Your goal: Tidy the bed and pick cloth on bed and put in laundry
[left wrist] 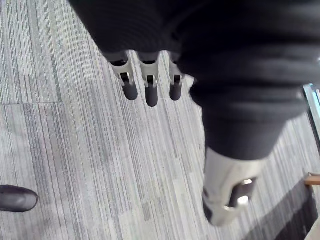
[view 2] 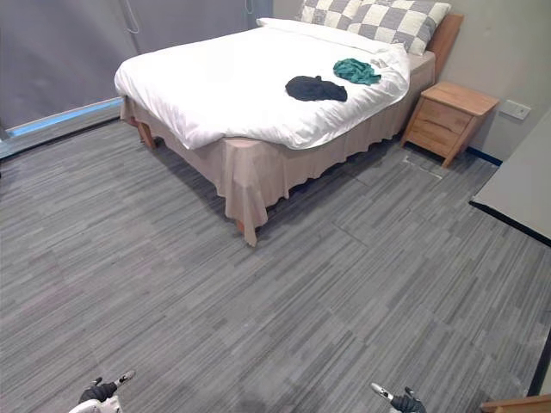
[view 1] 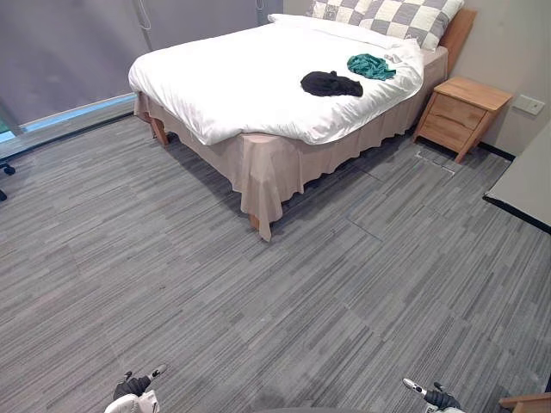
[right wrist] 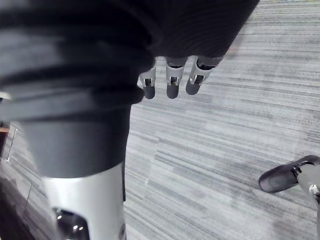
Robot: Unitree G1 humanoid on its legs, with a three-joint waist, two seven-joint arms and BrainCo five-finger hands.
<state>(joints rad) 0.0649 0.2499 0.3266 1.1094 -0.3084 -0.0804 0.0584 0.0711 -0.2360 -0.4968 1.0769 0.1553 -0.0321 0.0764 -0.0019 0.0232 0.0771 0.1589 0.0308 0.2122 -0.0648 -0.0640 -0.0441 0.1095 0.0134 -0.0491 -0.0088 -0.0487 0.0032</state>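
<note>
1. While both hang low with fingers relaxed and empty, the left hand (view 1: 131, 387) at lower left and the right hand (view 1: 439, 398) at lower right sit well apart from the bed (view 1: 224, 77).
2. Cross the grey floor (view 1: 258, 301) before reaching.
3. Aim for the black cloth (view 1: 331, 83), upper centre on the bed, with the teal cloth (view 1: 370, 65) just beside it.

1. The left hand (left wrist: 150, 85) has silver fingers (left wrist: 130, 82) in a row, each ending in a rounded dark tip; small dark slots sit above the tips.
2. Its thumb (left wrist: 225, 200) is broad and silver with a dark inset; the cover (left wrist: 240, 75) is black and ribbed in rings.
3. The right hand (right wrist: 172, 82) looks the same: silver fingers, dark tips, black ribbed cover, silver thumb.
</note>
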